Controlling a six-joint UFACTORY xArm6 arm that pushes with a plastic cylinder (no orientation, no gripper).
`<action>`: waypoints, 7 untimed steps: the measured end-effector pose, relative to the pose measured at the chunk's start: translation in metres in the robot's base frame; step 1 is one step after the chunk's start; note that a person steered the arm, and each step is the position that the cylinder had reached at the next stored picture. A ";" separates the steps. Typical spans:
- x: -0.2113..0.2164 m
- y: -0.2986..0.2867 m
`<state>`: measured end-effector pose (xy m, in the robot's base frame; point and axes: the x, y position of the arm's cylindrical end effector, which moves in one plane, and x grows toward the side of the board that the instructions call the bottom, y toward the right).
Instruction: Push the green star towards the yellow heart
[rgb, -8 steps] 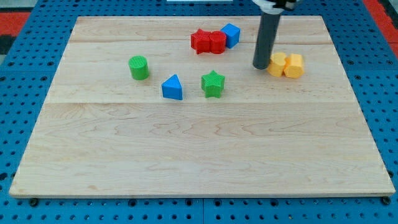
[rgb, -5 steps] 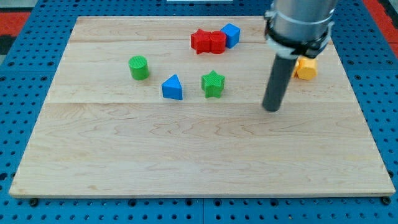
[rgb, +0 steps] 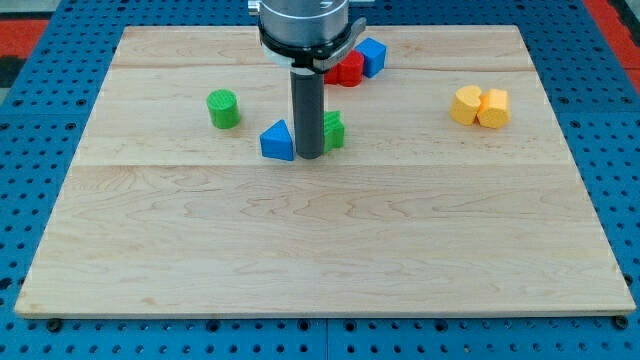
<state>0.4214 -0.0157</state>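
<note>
On the wooden board (rgb: 330, 250), blue pegboard (rgb: 40, 150) around.

You will find nothing to read here: no text, label, brand, number or sign shows on the desk (rgb: 330, 250), on any block, or on the arm's rod.

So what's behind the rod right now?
Behind my rod, the green star shows only its right part; the rest is covered. My tip sits between it and the blue triangle. Higher up, the arm hides part of the red block.
</note>
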 end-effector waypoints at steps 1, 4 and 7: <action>-0.019 0.000; -0.071 0.001; -0.008 0.113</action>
<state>0.4138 0.0977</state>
